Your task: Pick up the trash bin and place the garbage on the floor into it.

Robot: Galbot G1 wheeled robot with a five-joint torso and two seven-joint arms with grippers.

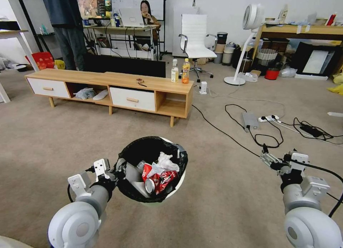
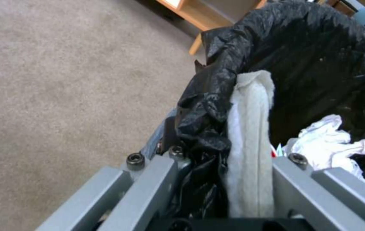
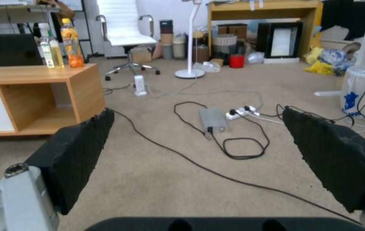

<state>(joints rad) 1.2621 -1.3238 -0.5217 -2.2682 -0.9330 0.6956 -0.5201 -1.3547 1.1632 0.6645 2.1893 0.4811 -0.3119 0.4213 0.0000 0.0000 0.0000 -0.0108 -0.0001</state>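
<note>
Left gripper [image 1: 116, 172] pinches the trash bin [image 1: 152, 168] by its near rim, holding it above the floor [image 1: 221, 191]; garbage [image 1: 159, 174] lies inside. Right gripper [image 1: 266, 158] hangs spread, holding nothing.

Left gripper [image 1: 119, 168] fingers clamped together; right gripper [image 1: 266, 157] fingers wide apart.

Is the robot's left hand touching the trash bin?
Touching. The left wrist view shows the left gripper clamped on the trash bin rim.
</note>
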